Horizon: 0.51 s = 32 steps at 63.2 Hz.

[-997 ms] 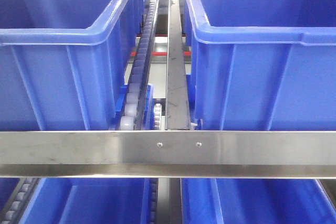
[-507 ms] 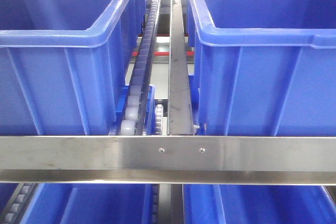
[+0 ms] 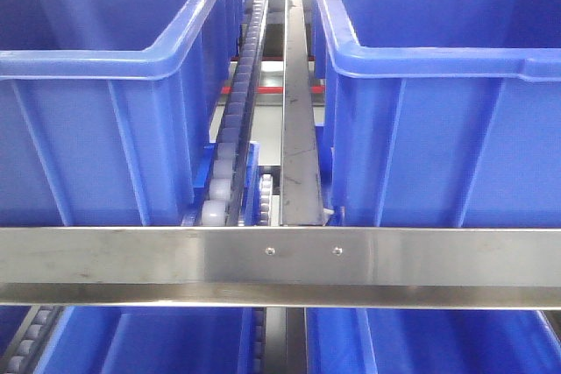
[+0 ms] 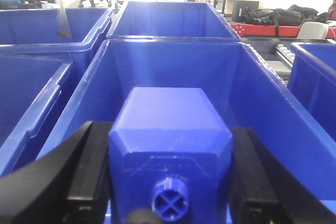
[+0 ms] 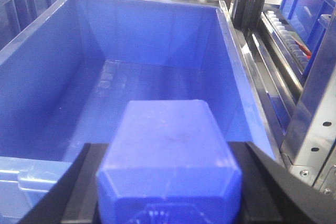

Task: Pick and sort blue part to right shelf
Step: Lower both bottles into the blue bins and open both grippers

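Empty bin (image 5: 52, 103) (below gripped blue part (image 5: 168, 150))

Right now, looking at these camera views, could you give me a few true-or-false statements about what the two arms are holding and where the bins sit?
1. The left gripper is clamped on a blue block. True.
2. The right gripper is open with nothing in it. False: it grips a second blue block.
3. The bin under the right gripper is full of parts. False: its visible floor is bare.
4. A steel rail runs across the front of the shelf. True.
5. White rollers run between the two upper bins. True.
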Available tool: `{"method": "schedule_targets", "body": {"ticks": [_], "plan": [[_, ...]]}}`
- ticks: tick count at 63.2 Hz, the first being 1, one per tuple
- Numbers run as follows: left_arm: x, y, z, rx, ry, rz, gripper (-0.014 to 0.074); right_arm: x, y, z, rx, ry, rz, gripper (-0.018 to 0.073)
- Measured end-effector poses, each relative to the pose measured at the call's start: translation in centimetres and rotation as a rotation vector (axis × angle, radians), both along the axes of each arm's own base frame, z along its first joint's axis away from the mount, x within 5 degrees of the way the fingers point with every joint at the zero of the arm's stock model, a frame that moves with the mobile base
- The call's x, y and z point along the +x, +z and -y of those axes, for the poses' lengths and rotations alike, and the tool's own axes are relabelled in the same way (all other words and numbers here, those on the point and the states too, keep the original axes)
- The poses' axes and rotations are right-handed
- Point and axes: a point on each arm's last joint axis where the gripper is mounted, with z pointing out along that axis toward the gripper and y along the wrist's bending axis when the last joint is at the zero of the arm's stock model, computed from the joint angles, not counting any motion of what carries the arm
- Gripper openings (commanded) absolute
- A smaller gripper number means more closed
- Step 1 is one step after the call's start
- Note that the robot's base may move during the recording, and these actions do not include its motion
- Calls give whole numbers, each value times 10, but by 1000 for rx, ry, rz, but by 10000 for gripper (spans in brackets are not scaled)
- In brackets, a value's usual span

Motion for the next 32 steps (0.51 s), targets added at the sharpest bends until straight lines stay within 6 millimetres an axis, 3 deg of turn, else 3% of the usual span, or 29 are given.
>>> {"method": "schedule_targets", "body": {"ticks": [20, 32], "plan": [[3, 3, 2, 1, -14, -7, 384, 2, 9, -1, 0, 12, 31, 393], [28, 16, 18, 10, -139, -68, 384, 26, 19, -6, -1, 50, -14, 393]]}}
